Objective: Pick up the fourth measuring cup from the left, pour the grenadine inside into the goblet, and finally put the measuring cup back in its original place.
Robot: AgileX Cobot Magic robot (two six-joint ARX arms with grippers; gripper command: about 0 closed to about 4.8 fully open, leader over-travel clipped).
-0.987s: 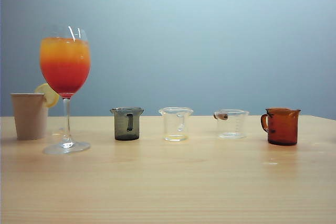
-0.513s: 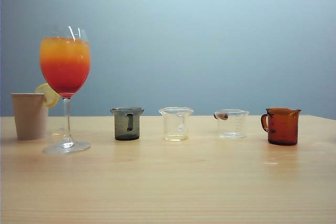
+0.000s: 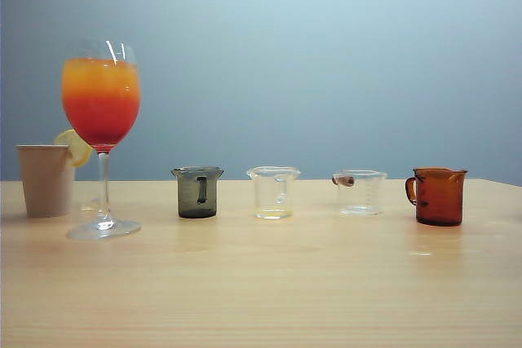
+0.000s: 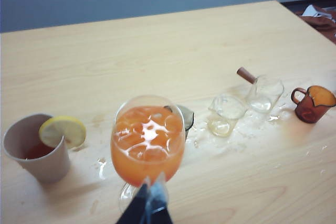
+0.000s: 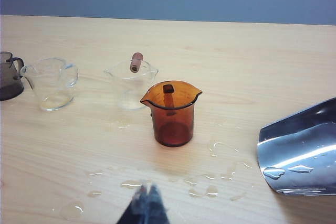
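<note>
The amber-brown fourth measuring cup (image 3: 438,196) stands upright at the right end of the row, handle to the left; it also shows in the wrist views (image 5: 171,114) (image 4: 313,103). It looks see-through, and I cannot tell whether grenadine is in it. The goblet (image 3: 101,103) stands at the left, holding an orange drink with a red lower layer. My left gripper (image 4: 151,184) hovers in front of the goblet (image 4: 148,140), fingertips together and empty. My right gripper (image 5: 147,192) is shut and empty, a short way in front of the amber cup. Neither arm appears in the exterior view.
A beige paper cup (image 3: 45,178) with a lemon slice (image 4: 62,131) stands beside the goblet. A smoky grey cup (image 3: 196,192) and two clear cups (image 3: 273,192) (image 3: 359,192) fill the row. Spilled droplets (image 5: 220,148) wet the table (image 3: 261,283). A shiny metal object (image 5: 299,156) lies near the amber cup.
</note>
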